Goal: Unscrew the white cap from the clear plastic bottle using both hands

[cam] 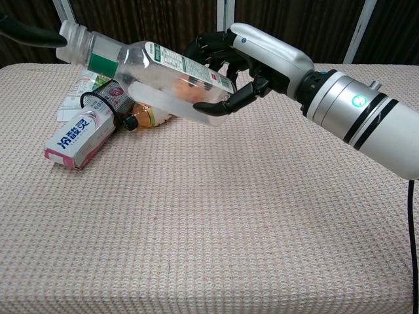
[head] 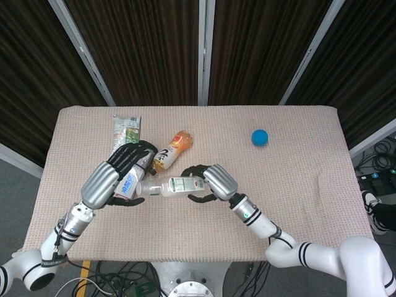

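The clear plastic bottle (cam: 163,72) with a green and white label is held off the table, lying tilted with its neck up to the left. My right hand (cam: 252,55) grips its lower body. In the head view the bottle (head: 176,184) spans the gap between my right hand (head: 210,181) and my left hand (head: 117,176). The white cap (cam: 71,33) is on the neck. My left hand's fingers are spread around the cap end, and one dark finger (cam: 29,31) reaches to the cap's edge. Whether they grip it is hidden.
Under the left hand lie a pink and white box (cam: 78,137) and a dark round can (head: 146,154). An orange drink bottle (head: 176,147) and a green pouch (head: 127,127) lie behind them. A blue ball (head: 260,137) sits far right. The table cloth (cam: 229,229) is beige.
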### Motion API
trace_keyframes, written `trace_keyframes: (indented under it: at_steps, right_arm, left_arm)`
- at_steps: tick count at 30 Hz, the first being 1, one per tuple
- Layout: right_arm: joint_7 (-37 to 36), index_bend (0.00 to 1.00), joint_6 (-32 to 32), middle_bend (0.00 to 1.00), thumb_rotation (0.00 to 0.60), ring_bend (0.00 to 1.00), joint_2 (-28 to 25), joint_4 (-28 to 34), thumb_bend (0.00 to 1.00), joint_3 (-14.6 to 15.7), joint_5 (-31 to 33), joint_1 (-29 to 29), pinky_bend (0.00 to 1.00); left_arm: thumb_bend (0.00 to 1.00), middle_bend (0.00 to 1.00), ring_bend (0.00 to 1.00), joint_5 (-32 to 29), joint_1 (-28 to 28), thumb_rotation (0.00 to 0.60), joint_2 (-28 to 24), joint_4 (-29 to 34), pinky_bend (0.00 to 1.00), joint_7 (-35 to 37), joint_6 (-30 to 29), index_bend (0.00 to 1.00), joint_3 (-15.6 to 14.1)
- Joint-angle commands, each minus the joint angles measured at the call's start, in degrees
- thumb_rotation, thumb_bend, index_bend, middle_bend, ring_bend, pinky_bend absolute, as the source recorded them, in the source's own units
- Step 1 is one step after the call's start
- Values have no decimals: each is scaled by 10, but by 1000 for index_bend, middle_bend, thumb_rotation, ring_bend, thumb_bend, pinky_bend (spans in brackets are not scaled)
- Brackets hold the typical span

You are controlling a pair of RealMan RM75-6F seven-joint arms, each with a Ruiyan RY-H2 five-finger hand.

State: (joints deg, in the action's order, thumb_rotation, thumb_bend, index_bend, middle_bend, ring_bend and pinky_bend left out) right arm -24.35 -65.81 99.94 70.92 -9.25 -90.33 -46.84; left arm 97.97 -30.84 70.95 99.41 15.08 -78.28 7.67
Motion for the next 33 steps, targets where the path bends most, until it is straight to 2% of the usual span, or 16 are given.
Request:
trace_keyframes:
  at_steps: [1, 14, 33]
  right_arm:
    - [-4, 570, -6, 499, 600, 430, -1, 0, 371, -3, 1, 2, 611]
    - [-11, 570, -13, 501, 600, 430, -5, 10, 372, 5, -4, 5, 611]
    - [-13, 570, -14, 501, 600, 430, -2, 3, 371, 0, -2, 1, 611]
  left_arm:
    - [0, 58, 30, 5, 1, 600, -4, 2, 73, -6, 0, 76, -6]
    - [0, 58, 30, -23, -8, 600, 11, -11, 73, -10, 14, 79, 0]
    - [0, 58, 30, -3, -15, 600, 3, 9, 73, -26, 7, 81, -4]
